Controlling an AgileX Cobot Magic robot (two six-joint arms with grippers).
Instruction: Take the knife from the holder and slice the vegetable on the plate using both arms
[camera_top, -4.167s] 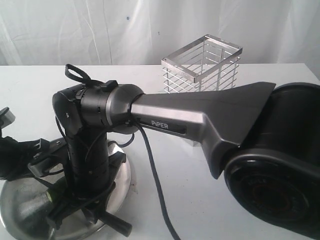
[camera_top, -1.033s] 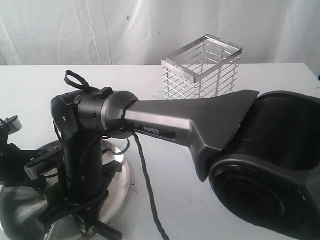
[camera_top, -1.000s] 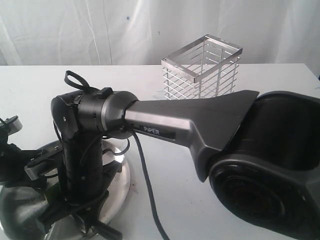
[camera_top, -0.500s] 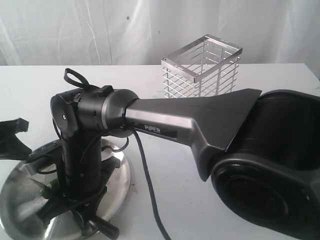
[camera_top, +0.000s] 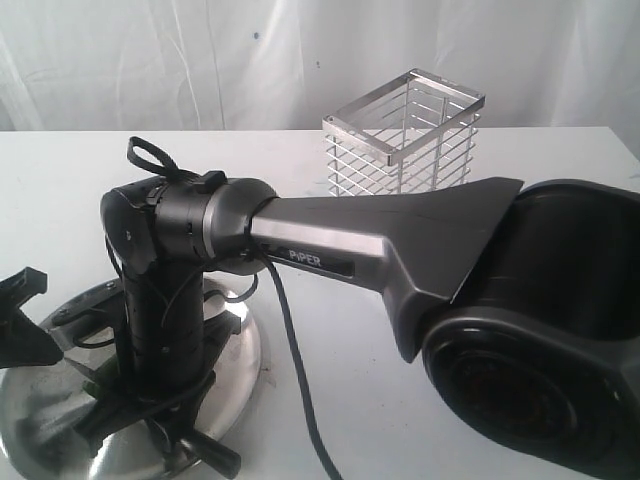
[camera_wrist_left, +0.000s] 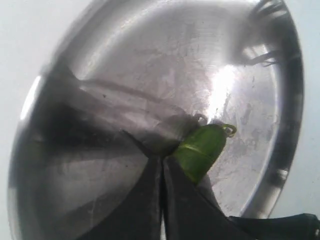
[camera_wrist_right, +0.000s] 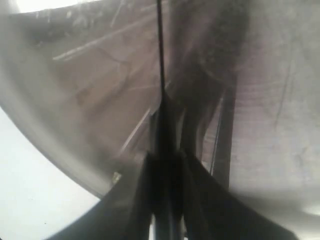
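Observation:
The round steel plate (camera_top: 243, 368) lies at the front left of the white table. In the left wrist view the green vegetable (camera_wrist_left: 201, 148) rests on the plate (camera_wrist_left: 150, 60), just beside and partly behind one fingertip. My left gripper (camera_wrist_left: 161, 162) is shut with nothing between its fingers; it hangs at the plate's left edge (camera_top: 22, 322). The right arm reaches across and points down over the plate. My right gripper (camera_wrist_right: 167, 156) is shut on the black knife (camera_wrist_right: 160, 60), blade edge-on over the plate (camera_wrist_right: 60, 100). The knife's handle (camera_top: 216, 455) juts out below the right gripper (camera_top: 160, 430).
The silver wire holder (camera_top: 405, 135) stands at the back middle of the table, with nothing showing inside. The right arm's large grey link (camera_top: 380, 235) and black base (camera_top: 540, 340) fill the right foreground. A black cable (camera_top: 300, 380) hangs beside the plate.
My left gripper has come off the vegetable and drawn back to the plate's left edge. The right arm with the knife has lifted slightly above the plate.

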